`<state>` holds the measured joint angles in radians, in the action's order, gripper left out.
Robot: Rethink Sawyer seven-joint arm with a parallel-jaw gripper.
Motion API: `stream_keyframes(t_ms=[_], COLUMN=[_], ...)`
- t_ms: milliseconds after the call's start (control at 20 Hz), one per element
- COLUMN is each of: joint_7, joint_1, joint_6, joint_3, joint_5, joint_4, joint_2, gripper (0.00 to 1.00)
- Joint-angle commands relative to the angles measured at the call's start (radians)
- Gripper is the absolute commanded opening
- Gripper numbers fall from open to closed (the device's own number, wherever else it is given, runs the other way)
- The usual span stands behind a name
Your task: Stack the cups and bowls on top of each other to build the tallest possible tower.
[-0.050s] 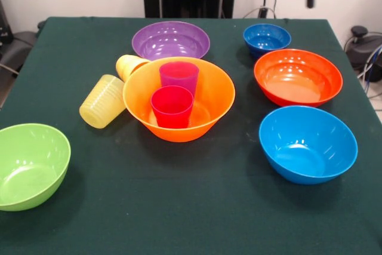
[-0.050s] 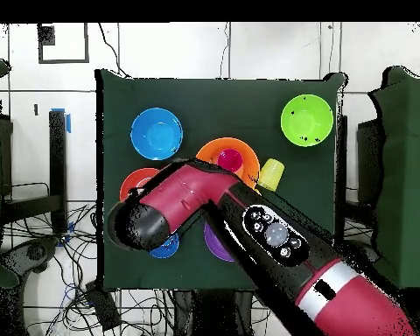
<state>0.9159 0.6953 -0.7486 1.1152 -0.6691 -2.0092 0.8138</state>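
- Six bowls sit on the green tabletop (image 1: 179, 207), none nested in another, so there is no tower of bowls yet.
- The orange-yellow bowl (image 1: 216, 98) stands near the middle of the tabletop in the front view, upright.
- Two cups stand upright inside it: the red-pink cup (image 1: 172, 106) toward the near side and the purple cup (image 1: 178, 76) just behind it.
- The purple bowl (image 1: 171, 40) is just beyond the orange-yellow bowl, at the far side.
- The small dark blue bowl (image 1: 267, 38) is far right; the red-orange bowl (image 1: 298, 77) sits just in front of it.
- The light blue bowl (image 1: 307, 144) is near right, apart from the red-orange one.
- The lime green bowl (image 1: 30, 165) is at the near left edge, well apart from the rest.
- The ribbed pale yellow cup (image 1: 103, 101) lies on its side just left of the orange-yellow bowl.
- The orange-yellow cup (image 1: 129, 64) also lies tipped, between the pale yellow cup and the purple bowl, against the big bowl's rim.
- The red and black arm (image 2: 248, 229) crosses the overhead view above the bowls; the end effector cannot be made out, so whether it is wide or narrow I cannot tell.
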Motion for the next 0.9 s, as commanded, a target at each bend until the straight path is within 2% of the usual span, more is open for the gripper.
stream_keyframes(t_ms=[50,200,400,550,750,900], joint_7=[-0.859,-0.957,-1.015,-0.994,-1.005,-1.037], joint_1=[0.030,0.044,0.036,0.022,0.007,0.017], joint_6=[-0.140,-0.135,-0.114,-0.075,-0.053,-0.039], joint_3=[0.200,0.206,0.161,0.113,0.052,0.036], joint_5=[-0.178,-0.212,-0.225,-0.224,-0.219,-0.233], joint_4=[0.048,0.042,0.048,0.047,0.062,0.071], joint_2=[-0.080,-0.098,-0.152,-0.176,-0.222,-0.246], gripper=[1.00,1.00,1.00,1.00,1.00,1.00])
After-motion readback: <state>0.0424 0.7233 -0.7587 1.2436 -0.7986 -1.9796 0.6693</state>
